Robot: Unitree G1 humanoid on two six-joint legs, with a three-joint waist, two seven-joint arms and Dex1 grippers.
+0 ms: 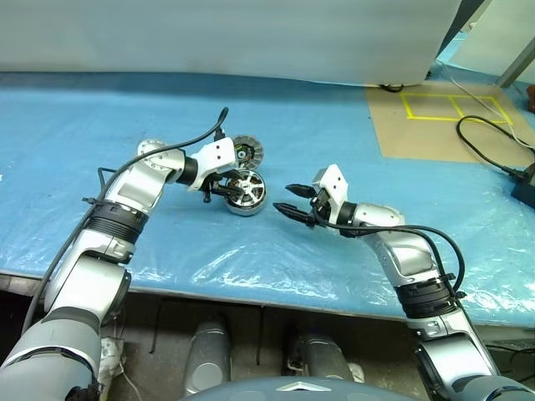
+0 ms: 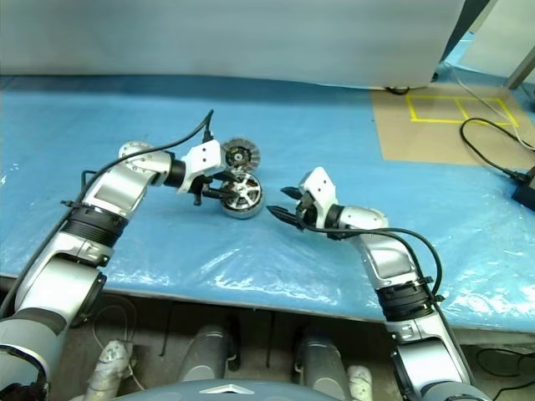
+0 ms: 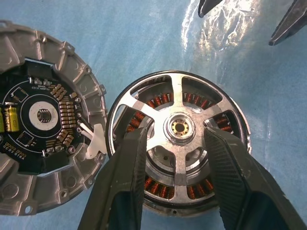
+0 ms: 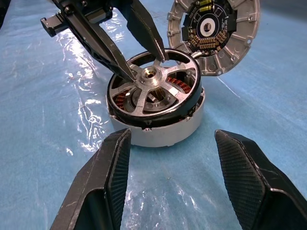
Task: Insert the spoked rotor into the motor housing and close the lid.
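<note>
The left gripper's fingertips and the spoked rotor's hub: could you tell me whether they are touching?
Not touching. In the right wrist view, the left gripper has both fingertips clear of the central hub of the spoked rotor.

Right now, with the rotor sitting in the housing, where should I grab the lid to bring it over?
Probably by its outer rim. The lid stands on edge on the blue sheet just behind the motor housing, circuit board facing the robot, so avoid the centre. Come from above at the edge away from the housing; the left gripper crowds the near side at the spoked rotor.
</note>
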